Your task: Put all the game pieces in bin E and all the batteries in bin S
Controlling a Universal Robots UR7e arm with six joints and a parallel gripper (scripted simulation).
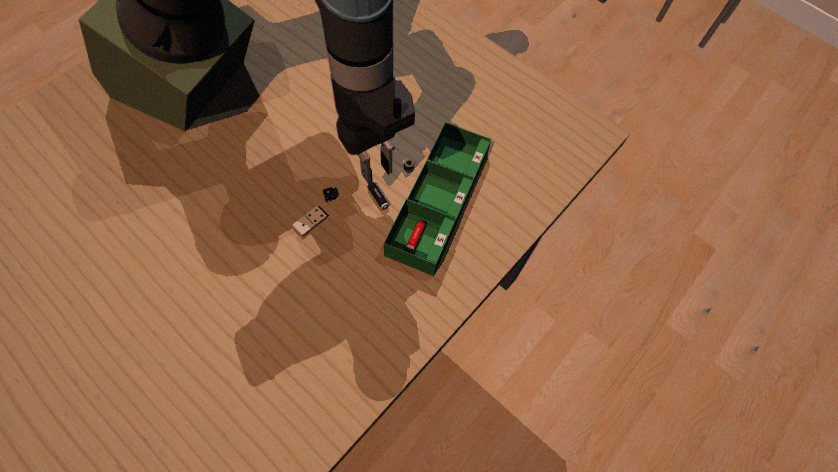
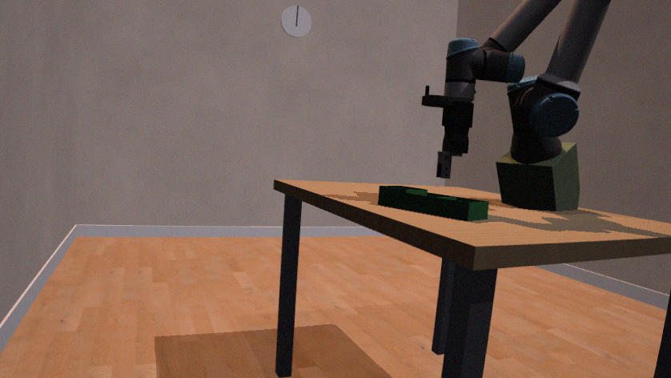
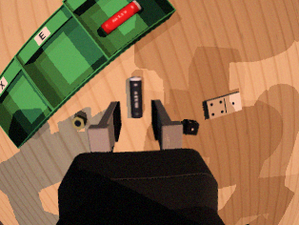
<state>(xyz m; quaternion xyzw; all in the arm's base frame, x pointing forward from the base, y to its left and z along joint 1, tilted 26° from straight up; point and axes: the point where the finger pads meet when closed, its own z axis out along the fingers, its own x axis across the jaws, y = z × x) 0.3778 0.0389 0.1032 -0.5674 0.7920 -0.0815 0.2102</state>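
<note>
Green bins ran across the wooden table from above, the red battery inside S, the black battery on the wood beside them! From outside, the gripper hung above the tabletop; at the wrist, its fingers stood partway apart, holding nothing, while domino and die lay off to one side, nut to the other!

I can't tell exactly what sort of room this is: past my end effector I see a plain grey wall with a round clock, plank flooring below me, and a wooden table beneath.
</note>
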